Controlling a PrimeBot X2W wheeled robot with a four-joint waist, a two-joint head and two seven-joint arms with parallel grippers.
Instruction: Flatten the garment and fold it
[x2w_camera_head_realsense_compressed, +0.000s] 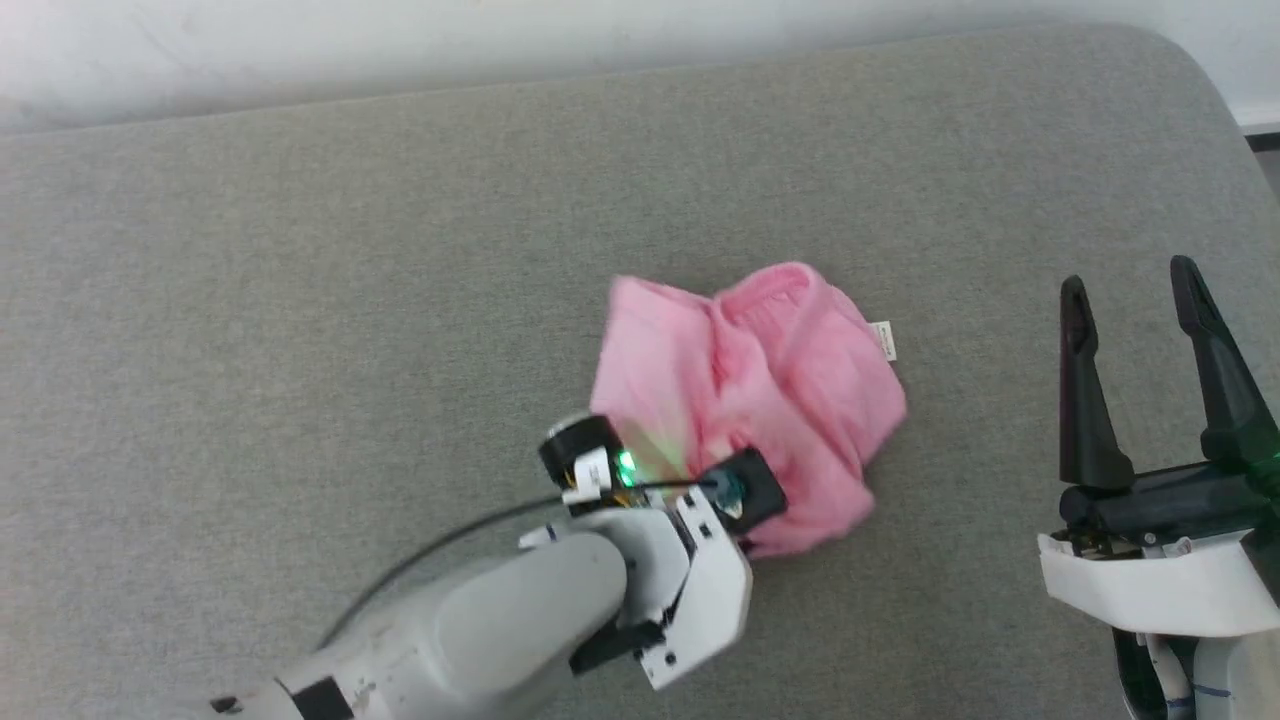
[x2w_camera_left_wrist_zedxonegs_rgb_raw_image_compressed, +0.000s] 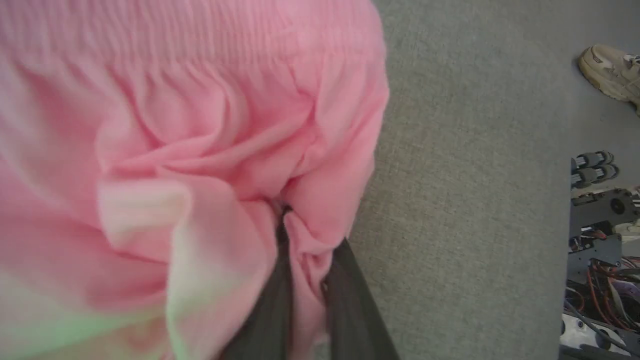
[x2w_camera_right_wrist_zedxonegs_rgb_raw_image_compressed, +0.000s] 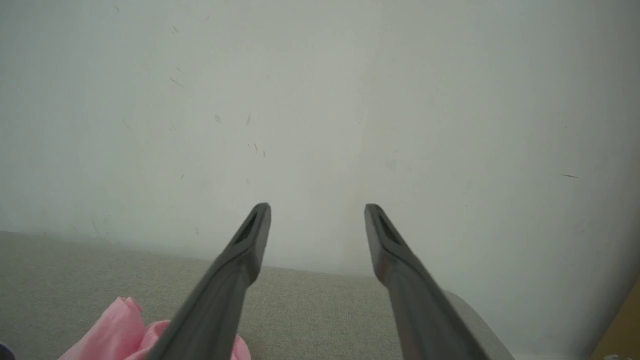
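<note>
Nearest you, your left gripper (x2w_camera_left_wrist_zedxonegs_rgb_raw_image_compressed: 312, 235) is pinched tight on a fold at the near edge of the garment (x2w_camera_head_realsense_compressed: 750, 400). Your right gripper (x2w_camera_head_realsense_compressed: 1128, 278) hangs well off to the right, fingers spread wide and holding nothing. The pink garment lies bunched in the middle of the grey cushion (x2w_camera_head_realsense_compressed: 300, 300), its white tag (x2w_camera_head_realsense_compressed: 883, 340) poking out on the right. Beyond stands a pale wall (x2w_camera_right_wrist_zedxonegs_rgb_raw_image_compressed: 320, 100).
</note>
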